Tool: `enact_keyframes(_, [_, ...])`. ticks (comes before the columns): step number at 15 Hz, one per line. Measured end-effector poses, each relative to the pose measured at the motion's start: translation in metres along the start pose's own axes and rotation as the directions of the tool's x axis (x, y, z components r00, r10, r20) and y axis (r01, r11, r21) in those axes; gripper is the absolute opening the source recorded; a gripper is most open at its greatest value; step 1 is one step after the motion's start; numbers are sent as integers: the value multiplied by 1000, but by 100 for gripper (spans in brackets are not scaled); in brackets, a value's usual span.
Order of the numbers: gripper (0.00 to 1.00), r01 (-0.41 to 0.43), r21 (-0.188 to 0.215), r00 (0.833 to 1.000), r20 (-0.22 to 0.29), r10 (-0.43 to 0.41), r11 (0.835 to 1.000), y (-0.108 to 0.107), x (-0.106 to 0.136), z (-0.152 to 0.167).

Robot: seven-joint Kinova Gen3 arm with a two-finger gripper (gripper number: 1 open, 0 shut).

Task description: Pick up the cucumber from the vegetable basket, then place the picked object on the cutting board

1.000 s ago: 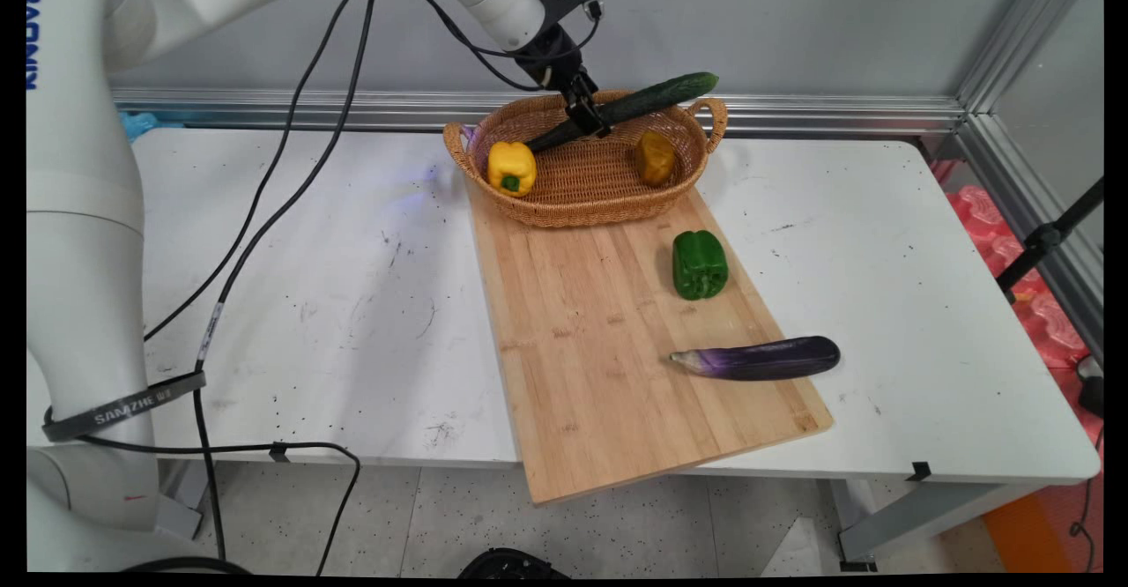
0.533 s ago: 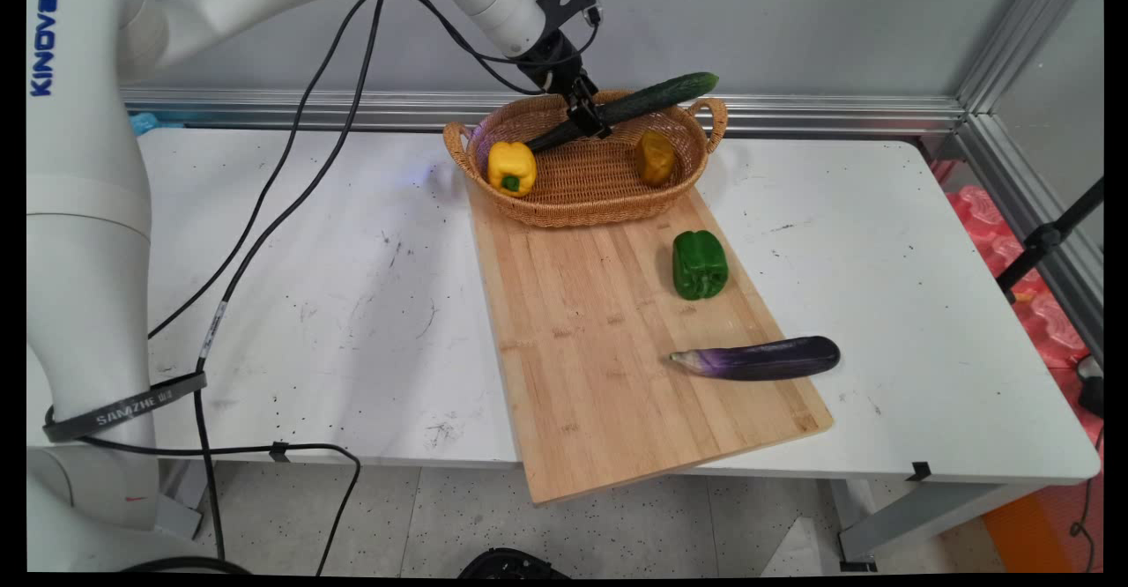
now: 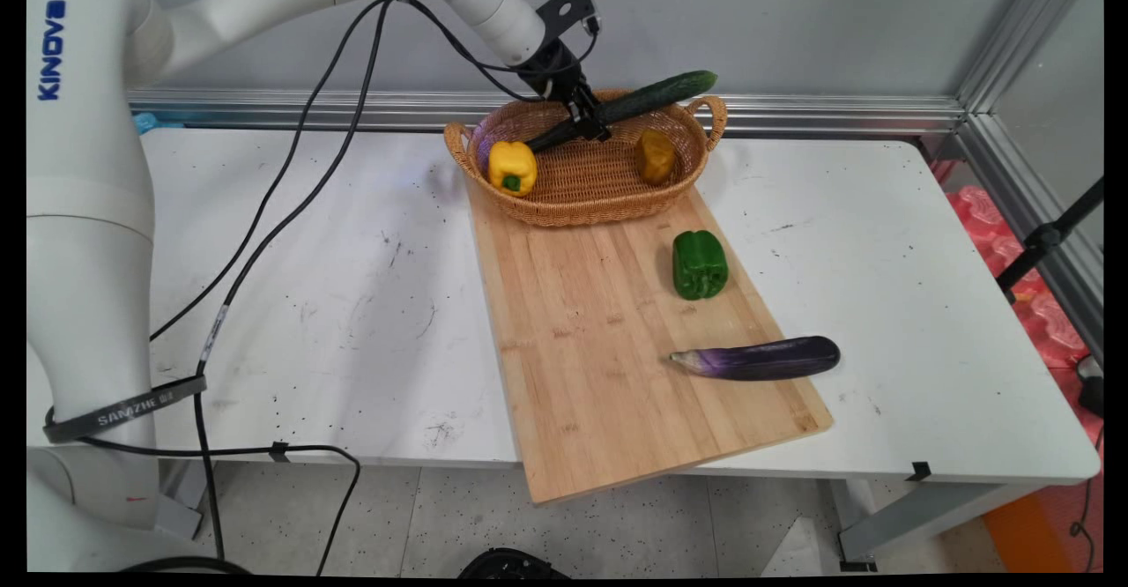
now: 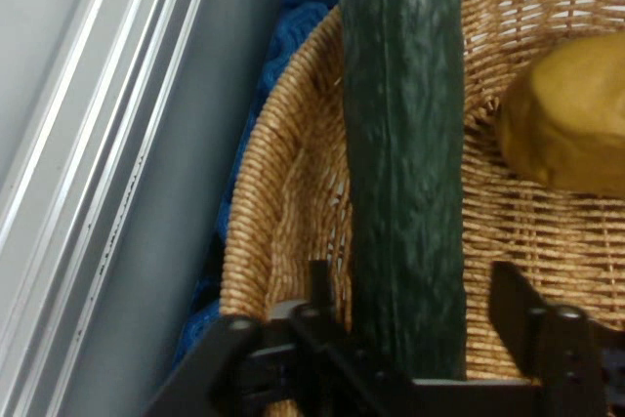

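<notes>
Main view: gripper [image 3: 589, 116] down over the far rim of the wicker basket [image 3: 564, 210], at the cucumber [image 3: 656, 97], roughly at mid-length. Cucumber laid slantwise, one end inside the basket near the yellow pepper [image 3: 511, 167], the other jutting past the basket's far right handle. Arm reaching in from the upper left, wrist angled down and to the right. One brownish-yellow vegetable [image 3: 656, 157] at the basket's right end. On the cutting board [image 3: 599, 367]: one green pepper [image 3: 700, 264] by its right edge, one eggplant [image 3: 758, 359] across its near right edge.

Hand view: jaws parted, one finger [image 4: 319, 285] just beside the cucumber [image 4: 405, 163], the other finger [image 4: 516, 305] standing off it. Basket weave [image 4: 283, 202] beneath, brownish-yellow vegetable [image 4: 571, 114] to the right.
</notes>
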Motion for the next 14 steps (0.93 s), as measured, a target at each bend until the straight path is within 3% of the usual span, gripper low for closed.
enact_keyframes(8, [0,1,-15,1000,3,-1,1000,7,-2,3])
enact_keyframes(14, [0,16,-10,1000,-22,-16,1000,22,23,-17])
